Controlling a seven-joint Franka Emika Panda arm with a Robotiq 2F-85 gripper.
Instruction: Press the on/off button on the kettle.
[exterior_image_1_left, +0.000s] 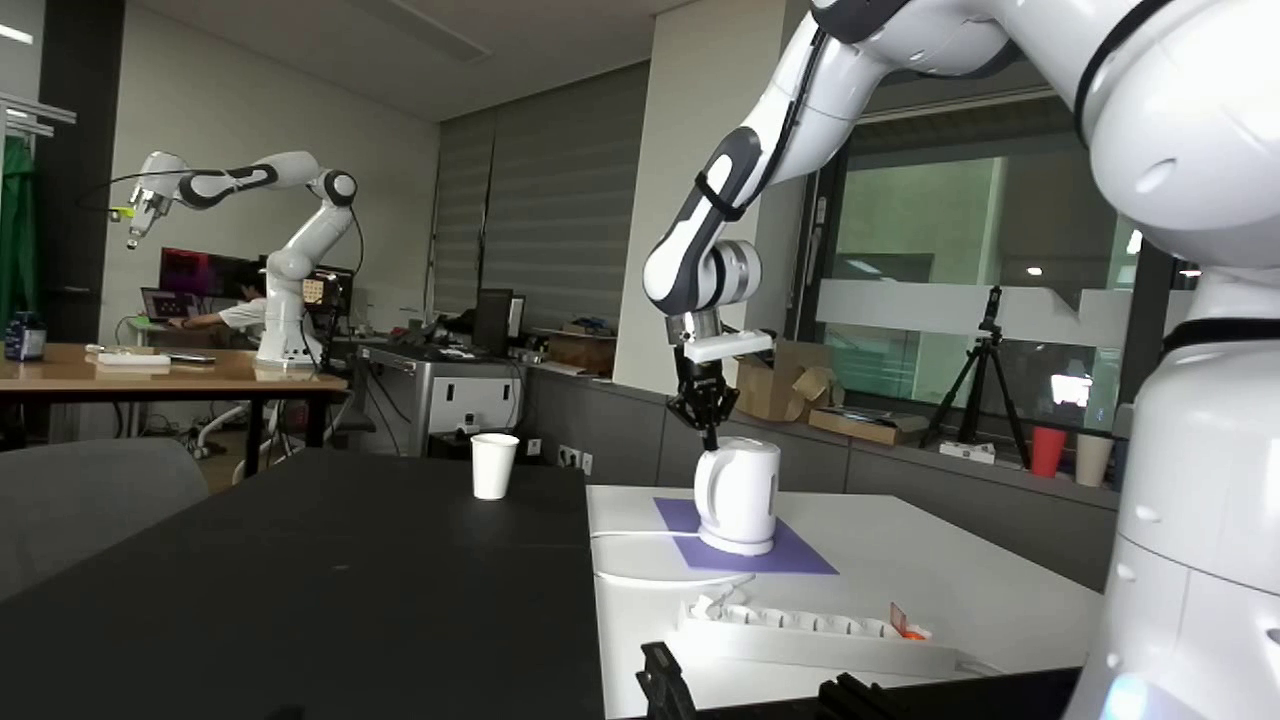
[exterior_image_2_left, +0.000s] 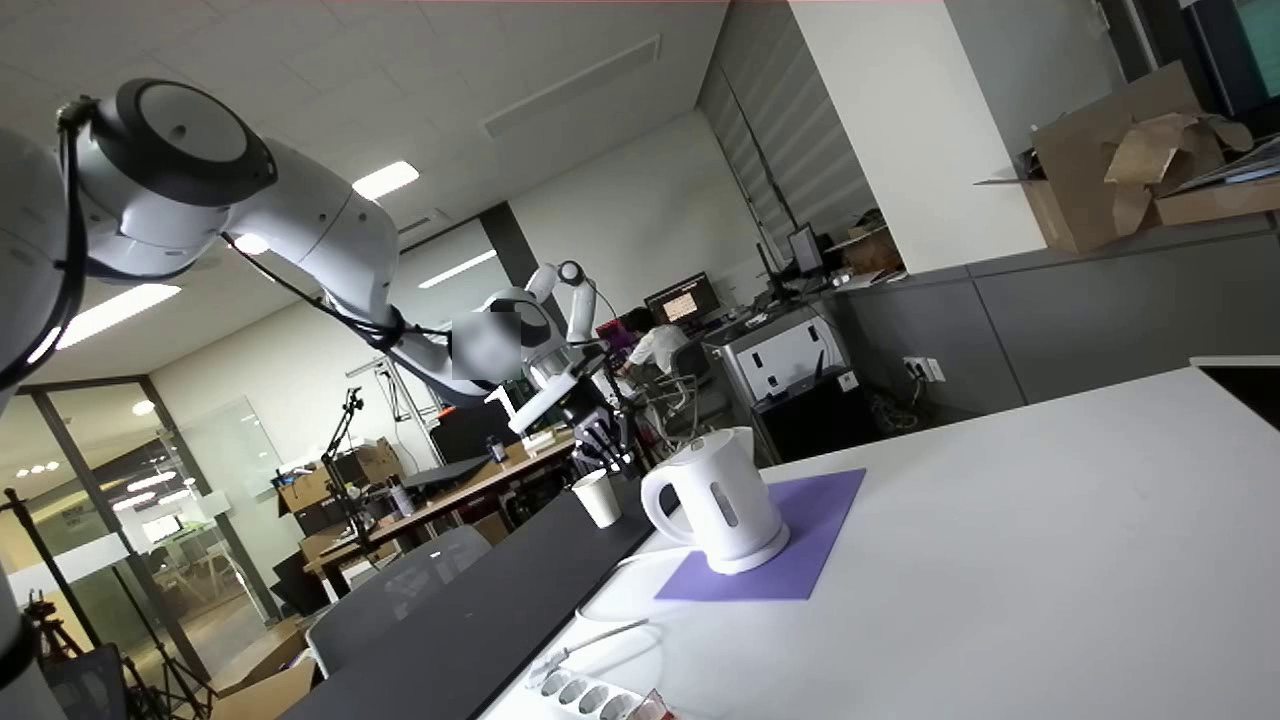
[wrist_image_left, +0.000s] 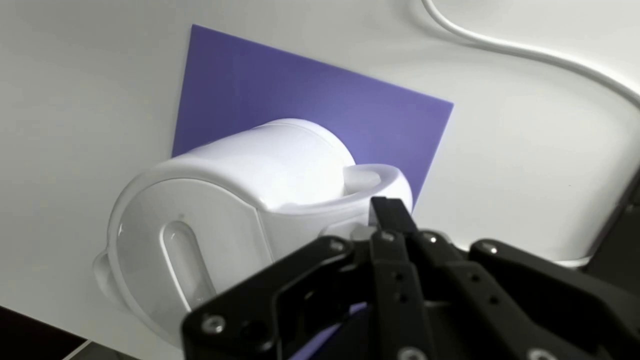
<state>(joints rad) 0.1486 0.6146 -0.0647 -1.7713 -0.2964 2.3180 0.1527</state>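
The white kettle stands upright on a purple sheet. It also shows in an exterior view and in the wrist view, where I look down on its lid and curved handle. My gripper points down at the top of the handle. In the wrist view the gripper has its fingertips together with nothing between them. They are over the handle, close beside a raised piece on its top, which they partly hide. I cannot tell whether they touch it.
A plain white cup stands on the black table beside the white table. A white power strip lies in front of the kettle, with a white cable running across the table. A cardboard box sits on the ledge behind.
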